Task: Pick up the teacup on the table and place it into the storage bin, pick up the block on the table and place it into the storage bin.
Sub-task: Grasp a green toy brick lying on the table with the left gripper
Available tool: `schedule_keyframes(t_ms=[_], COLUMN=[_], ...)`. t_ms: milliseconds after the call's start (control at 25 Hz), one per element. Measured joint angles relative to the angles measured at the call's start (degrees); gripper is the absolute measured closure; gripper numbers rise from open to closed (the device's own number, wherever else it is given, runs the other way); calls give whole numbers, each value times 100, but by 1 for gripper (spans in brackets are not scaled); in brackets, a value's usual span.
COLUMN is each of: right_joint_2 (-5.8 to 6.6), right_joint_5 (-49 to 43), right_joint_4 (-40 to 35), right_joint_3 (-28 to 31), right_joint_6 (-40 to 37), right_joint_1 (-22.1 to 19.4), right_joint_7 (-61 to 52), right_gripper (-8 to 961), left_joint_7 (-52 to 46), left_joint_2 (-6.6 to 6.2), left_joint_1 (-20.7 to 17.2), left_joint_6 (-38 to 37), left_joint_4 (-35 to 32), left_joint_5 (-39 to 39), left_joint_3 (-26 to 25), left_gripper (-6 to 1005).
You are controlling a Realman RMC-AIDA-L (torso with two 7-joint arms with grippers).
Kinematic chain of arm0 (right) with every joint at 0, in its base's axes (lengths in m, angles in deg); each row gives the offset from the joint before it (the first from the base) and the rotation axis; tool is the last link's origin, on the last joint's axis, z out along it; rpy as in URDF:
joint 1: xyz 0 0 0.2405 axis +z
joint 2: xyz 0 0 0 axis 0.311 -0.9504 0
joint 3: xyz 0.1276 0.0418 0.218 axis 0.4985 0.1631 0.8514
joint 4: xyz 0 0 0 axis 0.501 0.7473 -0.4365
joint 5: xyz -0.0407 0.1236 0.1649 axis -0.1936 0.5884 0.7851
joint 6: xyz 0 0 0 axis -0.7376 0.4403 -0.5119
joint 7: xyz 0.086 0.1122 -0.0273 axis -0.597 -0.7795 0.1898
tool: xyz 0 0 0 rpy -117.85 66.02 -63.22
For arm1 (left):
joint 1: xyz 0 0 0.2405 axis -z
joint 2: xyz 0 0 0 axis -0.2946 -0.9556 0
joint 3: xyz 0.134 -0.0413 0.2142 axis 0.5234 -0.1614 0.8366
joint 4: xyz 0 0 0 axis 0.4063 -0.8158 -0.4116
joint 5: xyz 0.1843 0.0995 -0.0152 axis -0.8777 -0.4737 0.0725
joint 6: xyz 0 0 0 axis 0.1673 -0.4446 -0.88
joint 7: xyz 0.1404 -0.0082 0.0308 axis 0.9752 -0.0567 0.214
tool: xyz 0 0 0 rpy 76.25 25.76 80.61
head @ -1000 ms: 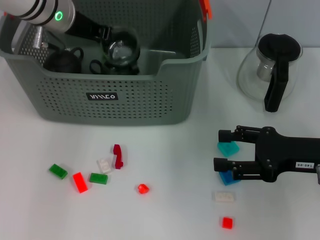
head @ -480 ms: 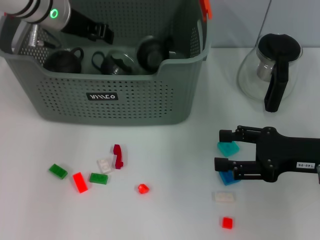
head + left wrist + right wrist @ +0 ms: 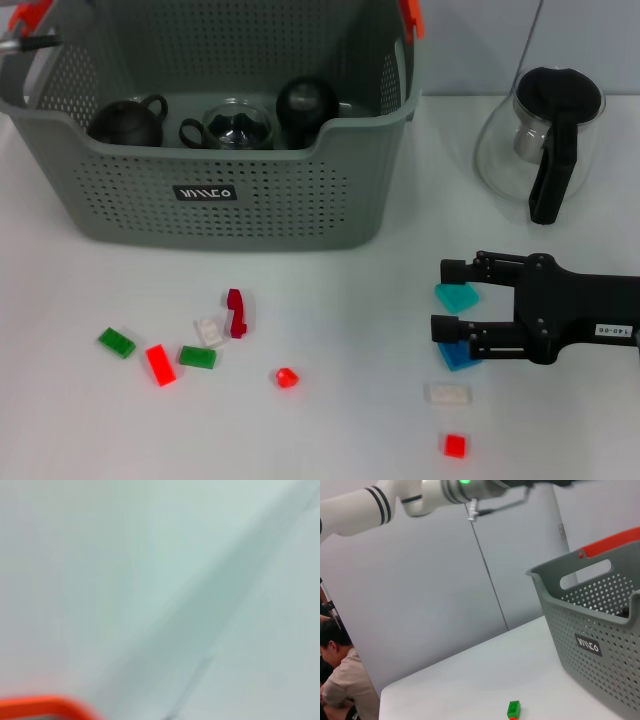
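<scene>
While the storage bin (image 3: 210, 190) holds two dark teacups (image 3: 125, 122) and a clear glass one, blocks lie outside it. Right gripper (image 3: 440, 298) fingers spread, grasping nothing, near teal block (image 3: 456, 295). Left gripper raised high.

a white tag (image 3: 609, 330) on the right arm reads roughly "140-06"; the storage bin (image 3: 215, 215) label reads roughly "VIIICO".

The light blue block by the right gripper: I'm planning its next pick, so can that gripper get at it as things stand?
Probably yes. The right gripper is open, with the light blue block lying well below its fingers on bare table; nothing blocks it.
</scene>
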Motion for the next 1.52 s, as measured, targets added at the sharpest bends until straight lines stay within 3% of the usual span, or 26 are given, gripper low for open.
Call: schedule_keyframes(t_ms=[120,200,320,400,640,840,1000,1160,1520], right_joint_2=[0,0,0,-1,-2,-14,-18,-18,-38], right_joint_5=[0,0,0,0,0,-1,0,-1,0], right_joint_4=[0,0,0,0,0,0,0,0,0], right_joint_3=[1,0,0,0,1,0,-5,0,-7], right_joint_6=[-1,-2,0,1,17,20,33,40,48], right_joint_1=[0,-4,-8,-5,20,21,19,18,6], right_joint_7=[0,0,0,0,0,0,0,0,2], right_gripper=[117,117,117,117,117,118,117,117,118], left_joint_7=[563,988,1524,1963,2799,2905,2886,2873,2833], left_joint_2=[-174,-202,-160,-59,172,247,281,447,795], left_joint_1=[-197,-376,-695,-1105,-1635,-1695,-1680,-1653,-1692], left_joint_6=[-1285,-2053,-2626,-2719,-2690,-2409,-2211,-1688,-334], left_joint_4=[247,227,-6,-407,-988,-1198,-1220,-1377,-1271], left_joint_5=[569,676,589,261,-1200,-2310,-2747,-3428,-4000], left_joint_3=[-576,-895,-921,-587,-329,-324,-312,128,1112], left_gripper=[545,540,517,501,509,511,511,510,510])
